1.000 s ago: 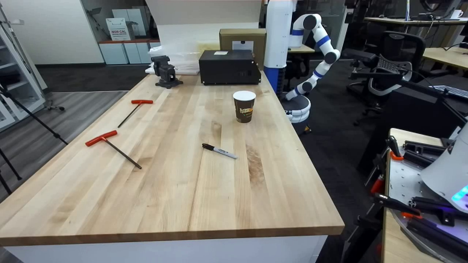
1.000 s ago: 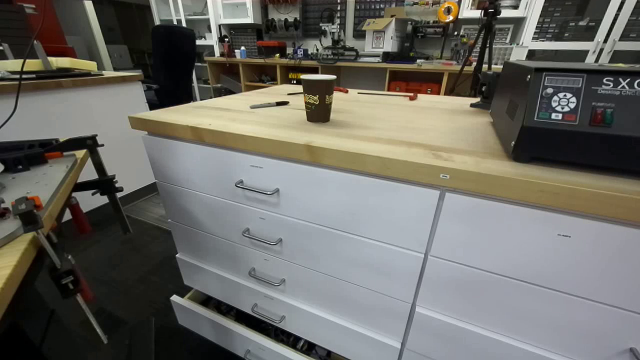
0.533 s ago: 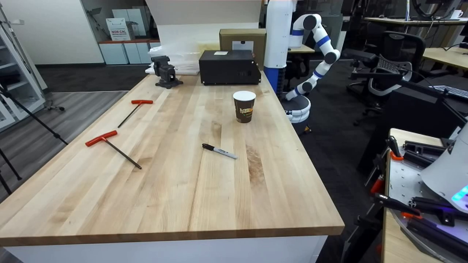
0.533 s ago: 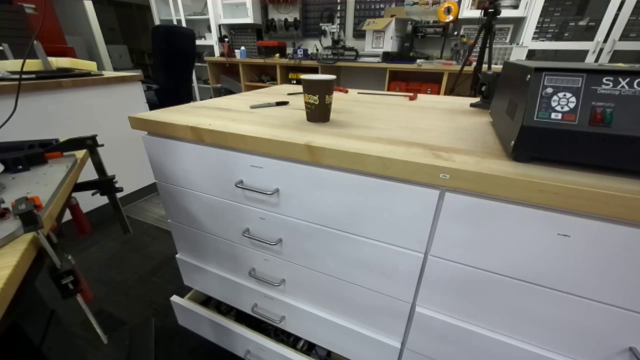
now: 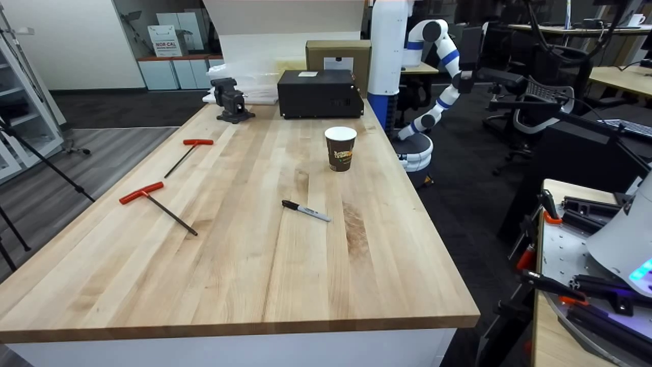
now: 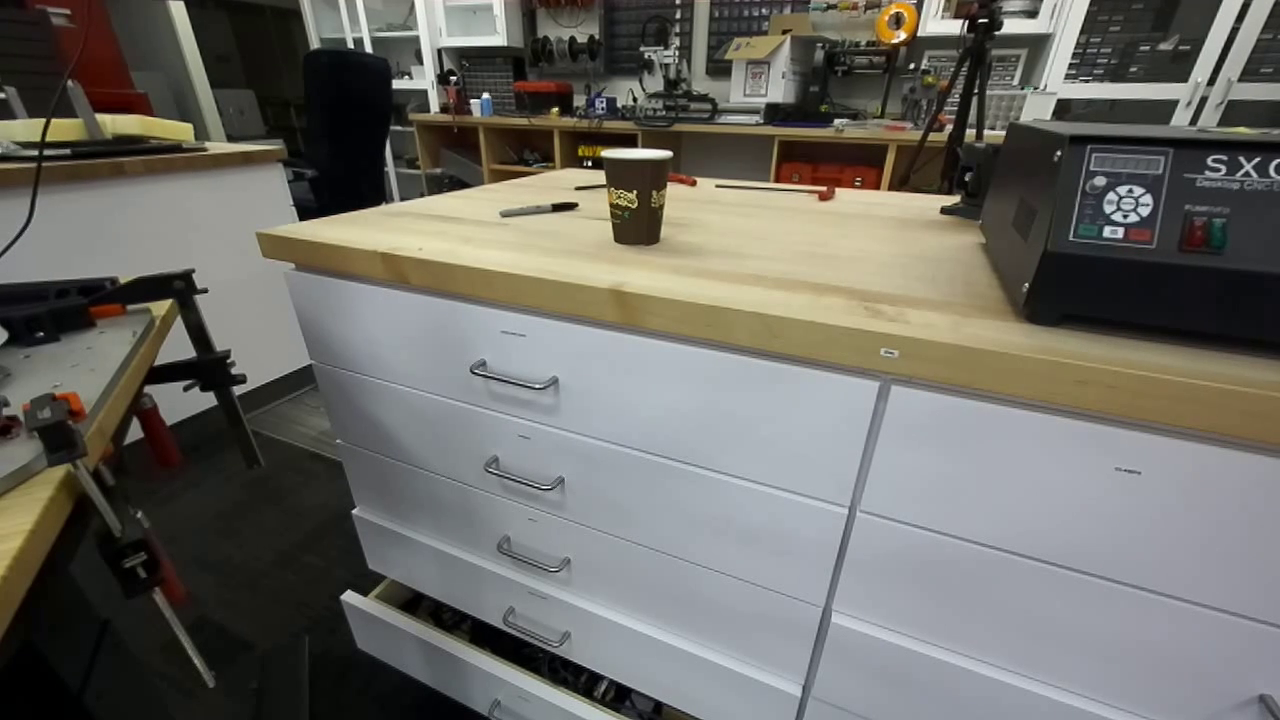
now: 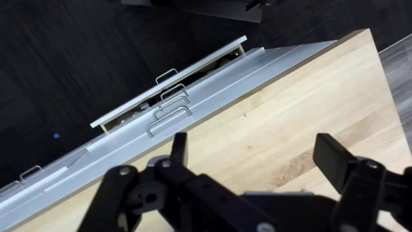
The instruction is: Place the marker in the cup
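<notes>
One marker (image 5: 306, 210), one cup (image 5: 340, 155), two T-handles (image 5: 142, 193) (image 5: 197, 142)

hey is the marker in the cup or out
Out: in both exterior views the marker lies on the table, apart from the cup.

1. In an exterior view: along the tabletop (image 5: 219, 285), from above and beyond its end.
2. In an exterior view: near the tabletop's drawer side (image 6: 620, 390), slightly above, facing across.
3. Wrist view: higher than the tabletop, outside its drawer side, facing steeply down.
4. Both exterior views share the tabletop's cup (image 5: 340, 153) and marker (image 5: 306, 210).
</notes>
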Robot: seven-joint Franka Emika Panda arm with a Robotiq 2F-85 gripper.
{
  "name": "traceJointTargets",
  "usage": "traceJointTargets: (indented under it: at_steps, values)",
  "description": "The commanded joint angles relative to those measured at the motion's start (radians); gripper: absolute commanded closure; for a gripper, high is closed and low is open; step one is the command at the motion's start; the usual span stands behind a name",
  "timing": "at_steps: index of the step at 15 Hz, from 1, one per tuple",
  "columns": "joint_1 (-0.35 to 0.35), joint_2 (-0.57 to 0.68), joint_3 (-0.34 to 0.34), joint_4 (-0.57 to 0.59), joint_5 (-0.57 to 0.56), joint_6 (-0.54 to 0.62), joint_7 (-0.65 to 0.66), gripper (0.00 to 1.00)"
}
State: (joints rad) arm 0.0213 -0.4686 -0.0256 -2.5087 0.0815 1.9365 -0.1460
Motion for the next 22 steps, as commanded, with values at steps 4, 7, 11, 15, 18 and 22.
traceJointTargets:
  at_steps: [4,7,11,15,18,22]
  values:
    - [0.087,0.032,0.085,-0.053,0.029,0.143,0.019,0.0]
    - [0.096,0.054,0.095,-0.054,0.029,0.159,0.023,0.0]
    - [0.119,0.138,0.117,-0.072,0.111,0.438,0.094,0.0]
    - [0.175,0.279,0.19,-0.051,0.186,0.737,0.183,0.0]
    - [0.187,0.41,0.262,-0.027,0.085,0.812,0.268,0.0]
    - [0.183,0.551,0.278,0.057,-0.232,0.737,0.359,0.0]
